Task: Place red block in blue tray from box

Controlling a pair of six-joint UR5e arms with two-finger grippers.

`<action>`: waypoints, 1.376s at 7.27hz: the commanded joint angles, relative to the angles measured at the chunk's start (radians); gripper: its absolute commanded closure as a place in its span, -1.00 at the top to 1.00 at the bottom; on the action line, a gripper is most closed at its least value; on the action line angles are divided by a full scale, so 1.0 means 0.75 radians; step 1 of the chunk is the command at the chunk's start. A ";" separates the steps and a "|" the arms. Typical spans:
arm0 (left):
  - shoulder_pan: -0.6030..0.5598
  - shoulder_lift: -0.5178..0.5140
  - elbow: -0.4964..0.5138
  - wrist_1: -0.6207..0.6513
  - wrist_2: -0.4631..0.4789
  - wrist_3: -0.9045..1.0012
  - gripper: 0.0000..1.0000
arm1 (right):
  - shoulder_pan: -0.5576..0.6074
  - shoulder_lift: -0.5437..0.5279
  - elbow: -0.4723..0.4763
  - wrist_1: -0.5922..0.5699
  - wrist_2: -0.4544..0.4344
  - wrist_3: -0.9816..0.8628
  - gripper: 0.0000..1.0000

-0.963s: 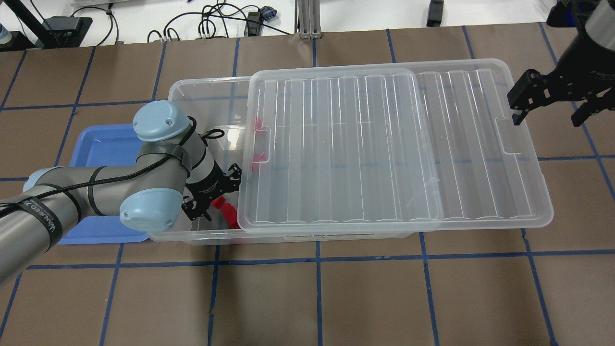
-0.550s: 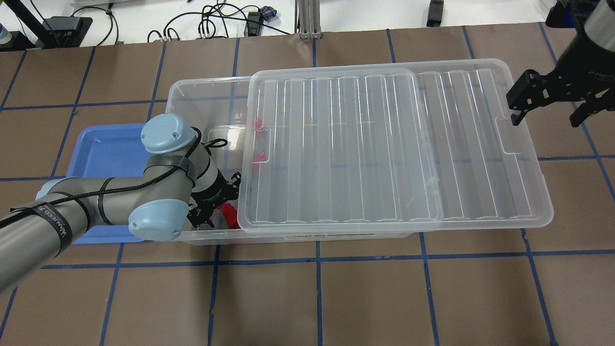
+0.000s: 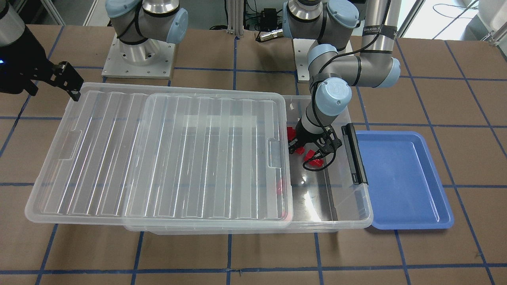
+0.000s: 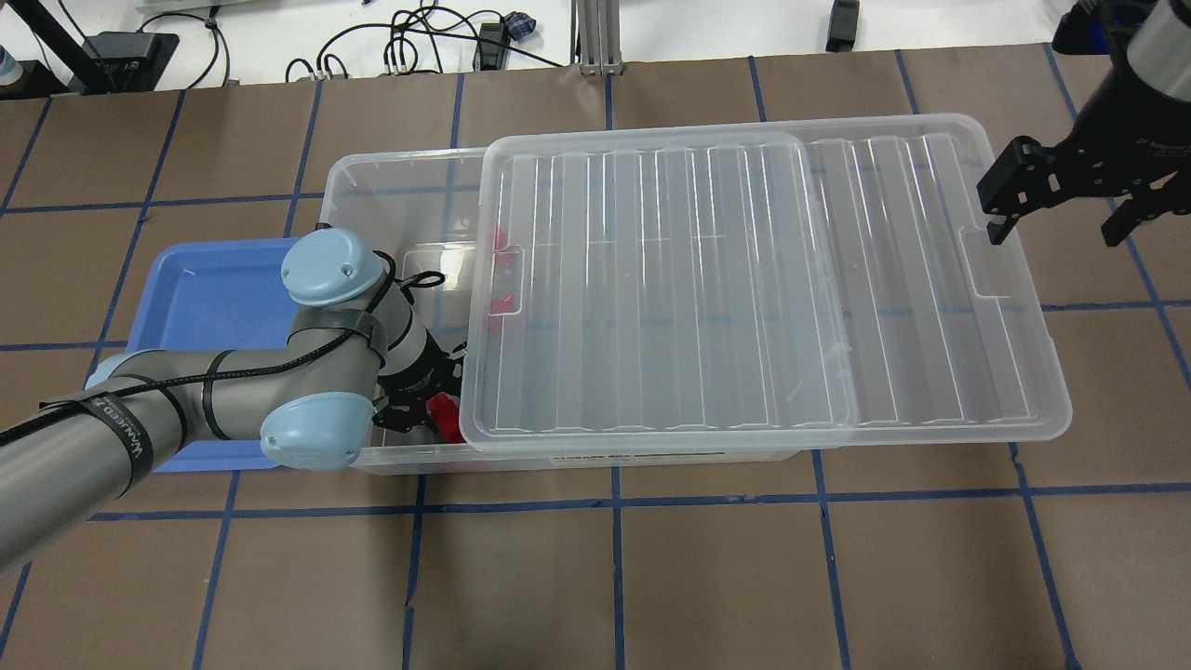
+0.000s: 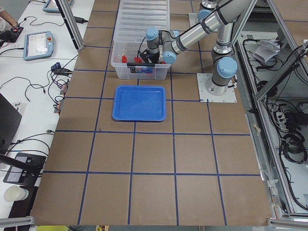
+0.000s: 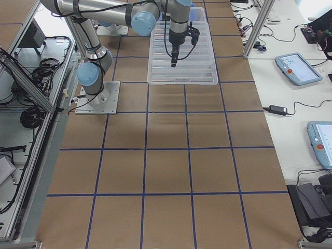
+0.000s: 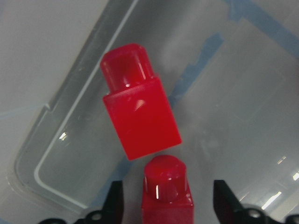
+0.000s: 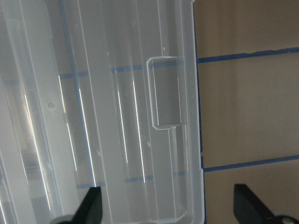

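The clear box (image 4: 372,167) has its ribbed lid (image 4: 744,279) slid to the right, so its left end is open. Several red blocks lie in that open end. My left gripper (image 3: 307,155) is down inside the box, partly closed and closing. In the left wrist view its fingertips (image 7: 114,200) stand on either side of one upright red block (image 7: 166,191), and a second red block (image 7: 140,112) lies just beyond. The blue tray (image 4: 209,288) sits against the box's left end and holds nothing. My right gripper (image 4: 1061,200) is open and hovers over the lid's right edge.
Two more red blocks (image 4: 502,237) show through the lid's left edge. A black latch (image 3: 353,154) runs along the box's short end next to the tray (image 3: 400,178). The box wall is close to the left gripper. Cables lie beyond the table's far edge.
My left gripper has come lower over the red blocks. The right gripper has hardly moved.
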 commanded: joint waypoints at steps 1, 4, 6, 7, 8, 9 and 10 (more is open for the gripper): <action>-0.005 0.011 0.014 -0.001 0.012 0.015 -1.00 | 0.084 0.004 0.000 -0.001 -0.004 0.020 1.00; 0.007 0.125 0.101 -0.113 0.013 0.023 -1.00 | 0.083 0.004 -0.002 -0.012 0.014 0.004 1.00; 0.017 0.201 0.336 -0.459 0.031 0.190 -1.00 | 0.083 0.010 -0.014 -0.020 0.000 0.004 1.00; 0.022 0.220 0.503 -0.633 0.084 0.226 -1.00 | 0.081 0.010 -0.004 -0.020 0.018 0.006 1.00; 0.028 0.226 0.656 -0.767 0.086 0.339 -1.00 | 0.081 0.004 -0.002 -0.016 0.012 0.014 1.00; 0.066 0.220 0.735 -0.853 0.104 0.577 -1.00 | 0.081 -0.002 0.000 -0.008 0.004 0.010 1.00; 0.192 0.202 0.752 -0.852 0.143 0.723 -1.00 | 0.083 -0.004 -0.004 -0.009 0.018 0.004 1.00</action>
